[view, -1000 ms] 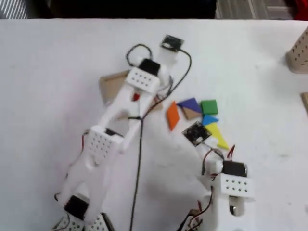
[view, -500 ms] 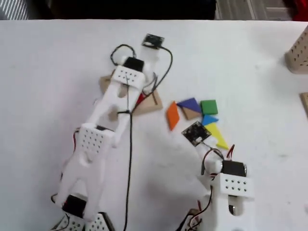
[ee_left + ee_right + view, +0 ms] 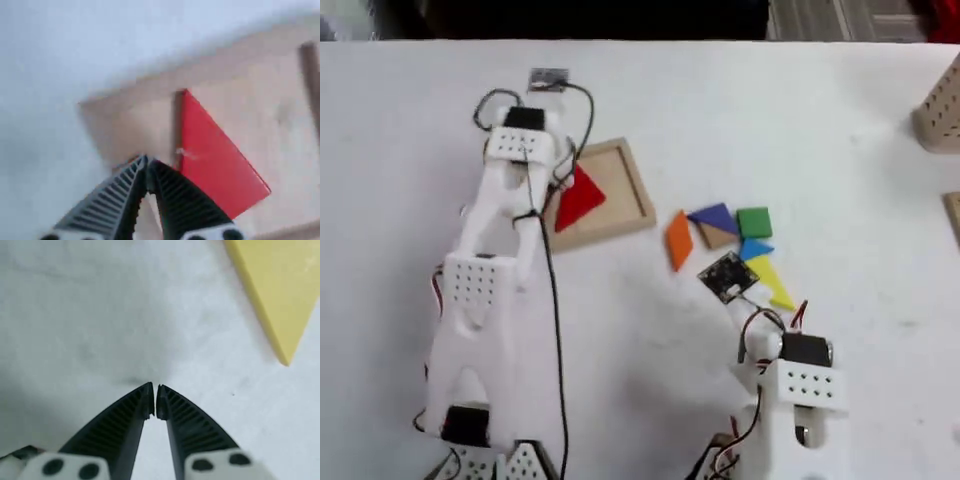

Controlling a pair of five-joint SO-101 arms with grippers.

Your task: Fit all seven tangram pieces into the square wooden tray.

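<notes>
My left pincer (image 3: 147, 162) is pressed together and pinches nothing. Its tip sits low over the square wooden tray (image 3: 280, 100), just beside one edge of the red triangle (image 3: 215, 160). I cannot tell if the tip touches the red piece.

From up high, the tray (image 3: 638, 190) lies on the white counter (image 3: 820, 120), and the red triangle (image 3: 578, 197) lies flat inside it, on the tray's 9 o'clock side, next to my left arm.

The other six pieces lie together on the counter, at about 3 o'clock from the tray. The orange piece (image 3: 678, 240) is the nearest to the tray. Then there is the blue triangle (image 3: 715, 216) with the green square (image 3: 754, 221) at its 3 o'clock. The small brown triangle (image 3: 718, 237) and the light blue triangle (image 3: 755, 248) sit just at 6 o'clock of those two. The yellow triangle (image 3: 770, 280) is the one closest to my right arm.

My right pincer (image 3: 154, 392) is pressed together too, with nothing in it. Its tip points down at bare counter, near one corner of the yellow triangle (image 3: 280, 285) but apart from it.
</notes>
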